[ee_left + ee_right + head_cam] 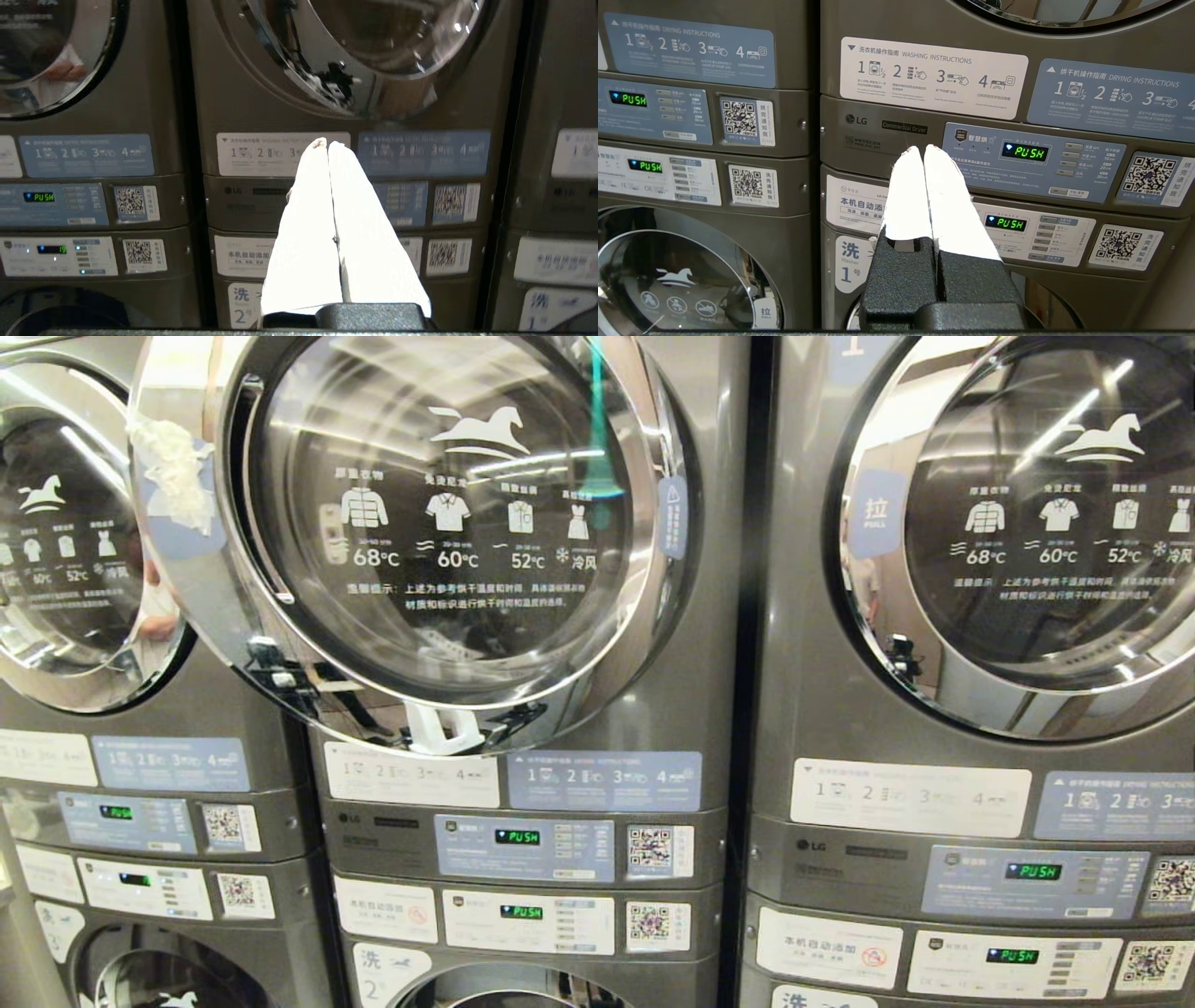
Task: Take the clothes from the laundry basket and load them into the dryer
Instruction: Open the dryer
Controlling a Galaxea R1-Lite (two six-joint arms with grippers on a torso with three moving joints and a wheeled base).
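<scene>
A row of grey stacked laundry machines fills the view. The middle dryer (523,569) carries a round chrome-rimmed glass door (411,532), swung partly ajar. Directly on its front panel sit instruction labels (513,779), a control panel (523,847) reading "PUSH", and a QR sticker (659,849).

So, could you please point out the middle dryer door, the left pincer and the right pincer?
Middle dryer door (439,537): head view, on its glass window.
Left pincer (327,144): left wrist view, between its fingertips.
Right pincer (923,150): right wrist view, between its fingertips.
</scene>
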